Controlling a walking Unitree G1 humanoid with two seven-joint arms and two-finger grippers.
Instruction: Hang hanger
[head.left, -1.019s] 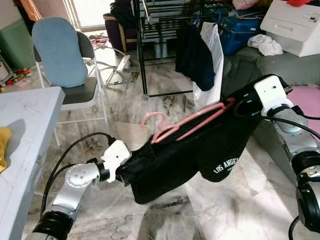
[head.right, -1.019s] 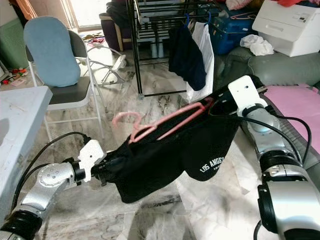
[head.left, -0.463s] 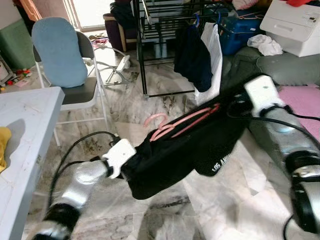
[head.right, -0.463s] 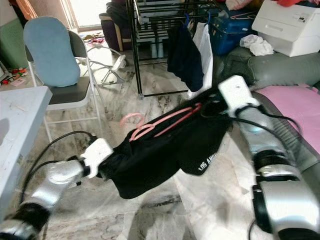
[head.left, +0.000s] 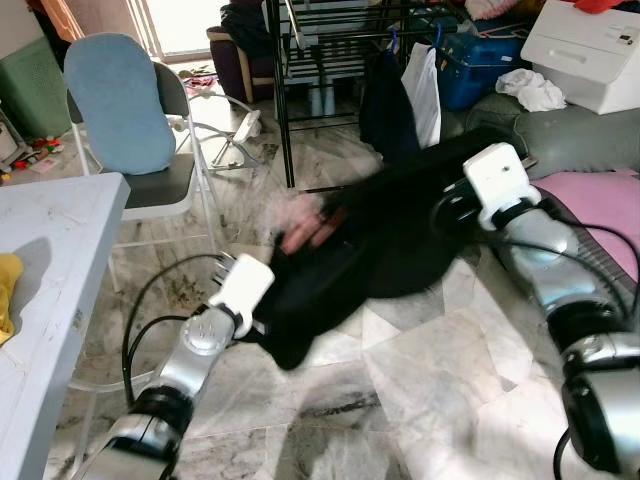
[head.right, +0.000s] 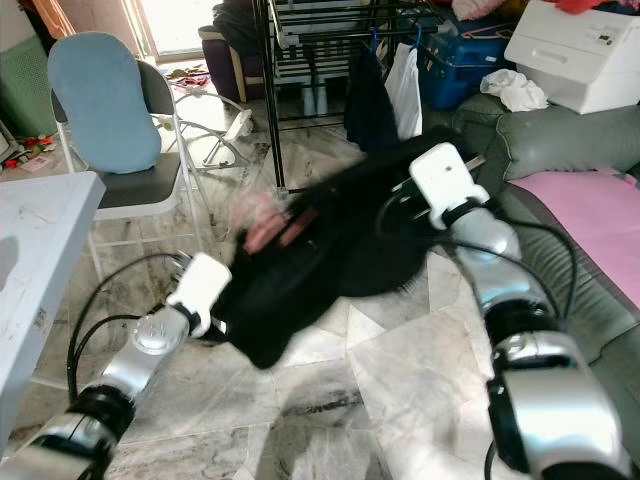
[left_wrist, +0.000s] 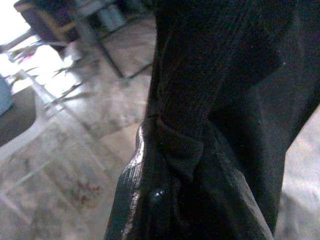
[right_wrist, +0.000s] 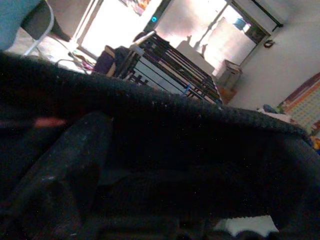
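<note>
A black garment (head.left: 385, 245) on a pink hanger (head.left: 305, 228) is stretched between my two grippers, blurred by motion. My left gripper (head.left: 272, 305) is shut on the garment's lower end, and black cloth (left_wrist: 175, 150) is bunched between its fingers. My right gripper (head.left: 447, 212) is open inside the upper end, with dark cloth (right_wrist: 150, 165) wrapped over its fingers. The black drying rack (head.left: 283, 100) stands just beyond, with a dark garment (head.left: 385, 110) and a white one (head.left: 428, 85) hanging on it.
A folding chair with a blue cushion (head.left: 120, 100) stands at the left, and a white table (head.left: 50, 260) at the near left. A grey sofa (head.left: 580, 130) with a pink cloth (head.left: 610, 195) is at the right. A white box (head.left: 590, 45) and a blue crate (head.left: 480, 65) sit behind it.
Both arms have swung the garment and hanger forward toward the rack. The left arm has stretched out, and the right gripper has moved left.
</note>
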